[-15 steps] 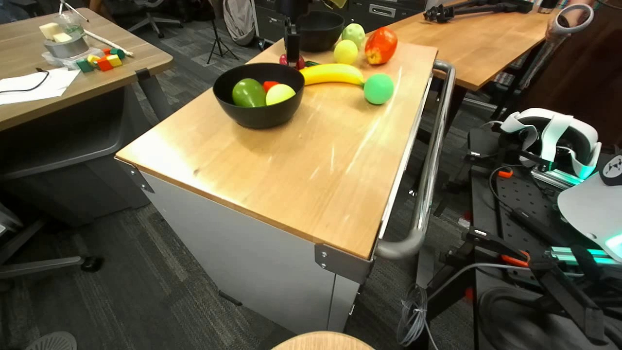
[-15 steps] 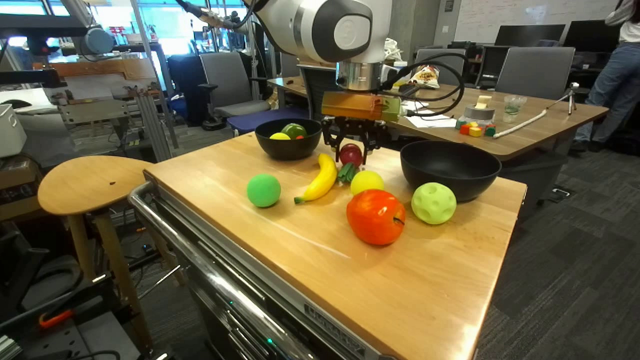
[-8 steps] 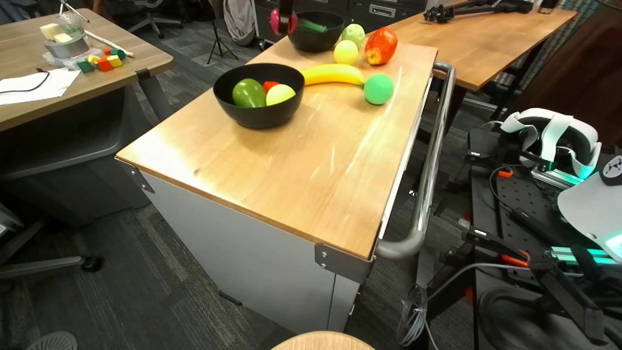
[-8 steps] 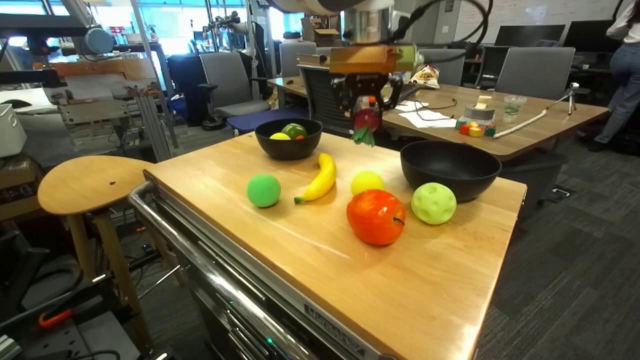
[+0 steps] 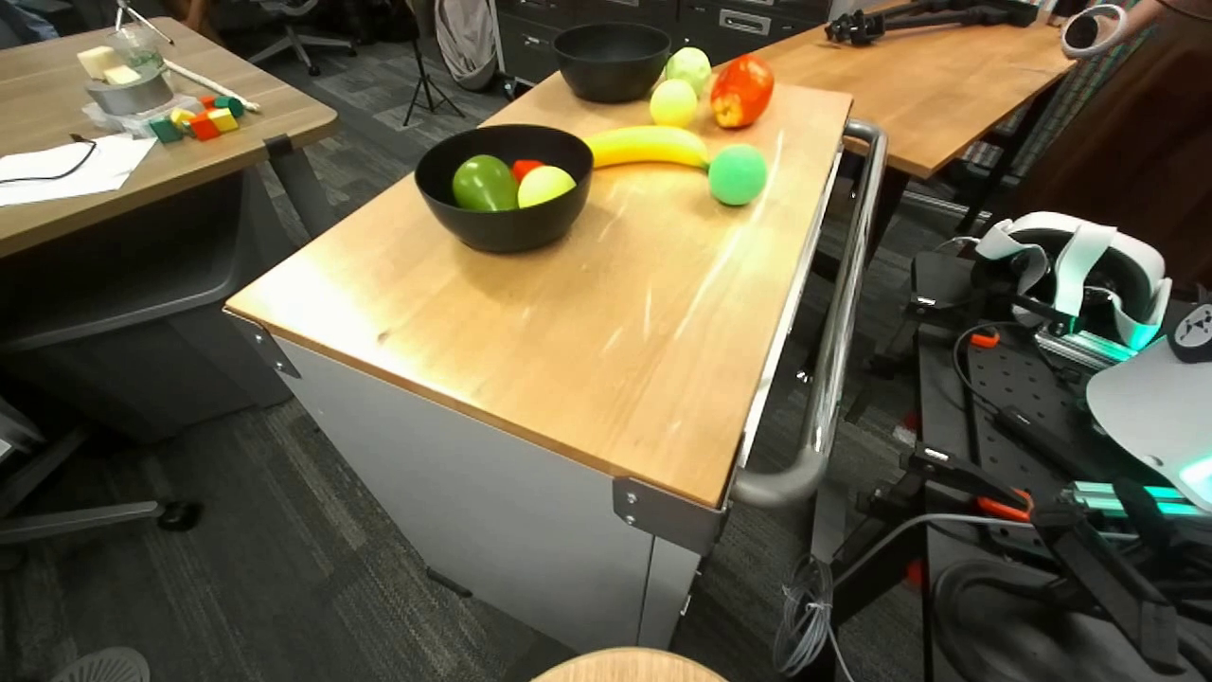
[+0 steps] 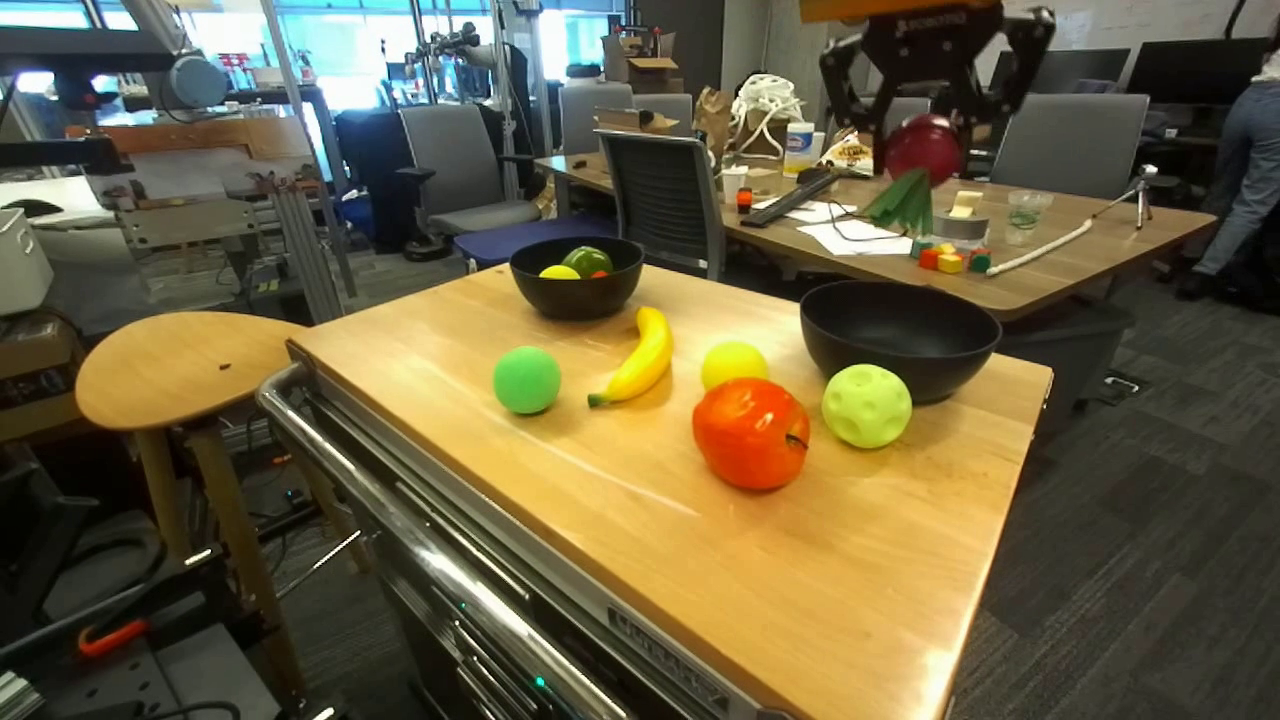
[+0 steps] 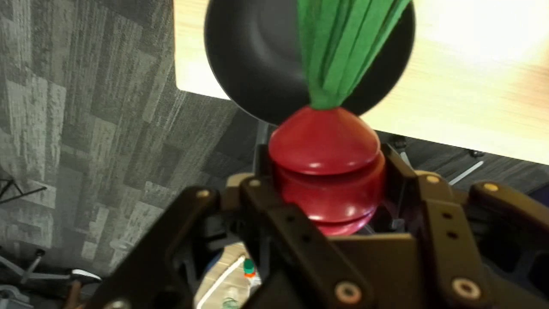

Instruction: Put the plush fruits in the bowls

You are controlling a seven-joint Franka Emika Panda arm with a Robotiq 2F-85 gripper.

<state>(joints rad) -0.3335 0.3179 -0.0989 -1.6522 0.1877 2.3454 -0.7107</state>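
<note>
One downward end effector, aloft

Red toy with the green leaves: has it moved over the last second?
Yes. In an exterior view, the red toy has gone up and picture-right from beside the banana; it now shows above the right-hand black bowl.

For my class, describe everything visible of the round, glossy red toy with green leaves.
The round, glossy red toy looks plastic, with grooves around its body and a tuft of flat, felt-like green leaves. Only the black metal gripper touches it, gripping both sides in midair, leaves slanting down. A round, matte black bowl shows beyond the leaves in the wrist view.
</note>
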